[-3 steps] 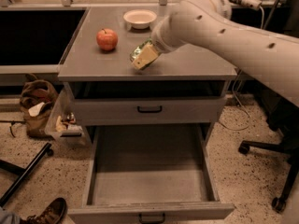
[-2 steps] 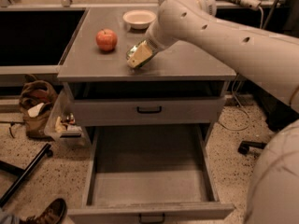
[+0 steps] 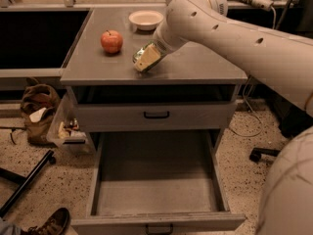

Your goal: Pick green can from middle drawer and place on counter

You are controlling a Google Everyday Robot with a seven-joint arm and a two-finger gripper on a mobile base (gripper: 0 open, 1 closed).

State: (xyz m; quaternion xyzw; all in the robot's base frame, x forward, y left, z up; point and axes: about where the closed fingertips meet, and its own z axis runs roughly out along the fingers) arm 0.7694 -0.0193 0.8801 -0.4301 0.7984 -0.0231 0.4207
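Camera view. Above the front part of the counter [image 3: 200, 65]: gripper [image 3: 148, 56], pinching the green can [image 3: 144, 60]. Can tilted, lower end just at the counter top, well apart from the middle drawer [image 3: 156, 180]. Middle drawer standing wide open below, showing only flat grey floor and low walls. Above it, shallower drawer front [image 3: 195, 116], shut. On the counter too: red apple [image 3: 112, 41] left of the can, white bowl [image 3: 146, 19] behind; inside of bowl hard to see.
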